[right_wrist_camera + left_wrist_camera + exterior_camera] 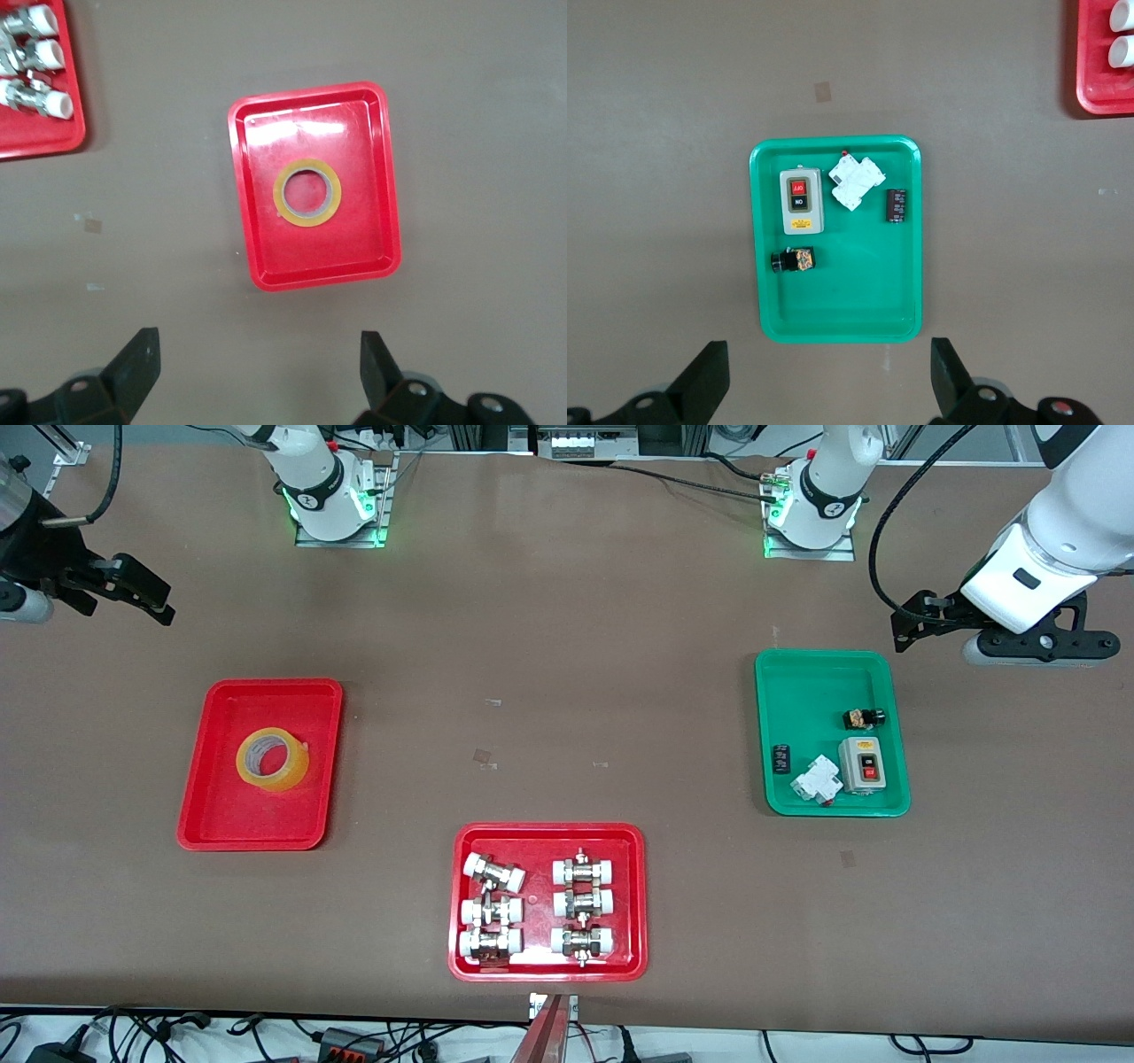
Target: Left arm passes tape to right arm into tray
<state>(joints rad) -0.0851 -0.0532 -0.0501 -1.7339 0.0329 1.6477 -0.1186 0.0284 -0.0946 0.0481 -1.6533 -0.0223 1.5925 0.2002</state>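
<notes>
The yellow tape roll (272, 759) lies flat in the plain red tray (213, 815) at the right arm's end of the table. It also shows in the right wrist view (306, 192), inside the tray (372, 248). My right gripper (142, 591) is open and empty, up in the air over bare table beside that tray; its jaws (257, 372) hold nothing. My left gripper (912, 618) is open and empty, up in the air over bare table beside the green tray (797, 682); in the left wrist view (828, 381) nothing sits between its jaws.
The green tray (833, 319) holds a grey switch box (861, 764), a white breaker (815, 779) and small black parts. A red tray with white-capped metal fittings (549, 965) sits near the front edge, midway along the table. Brown table lies between the trays.
</notes>
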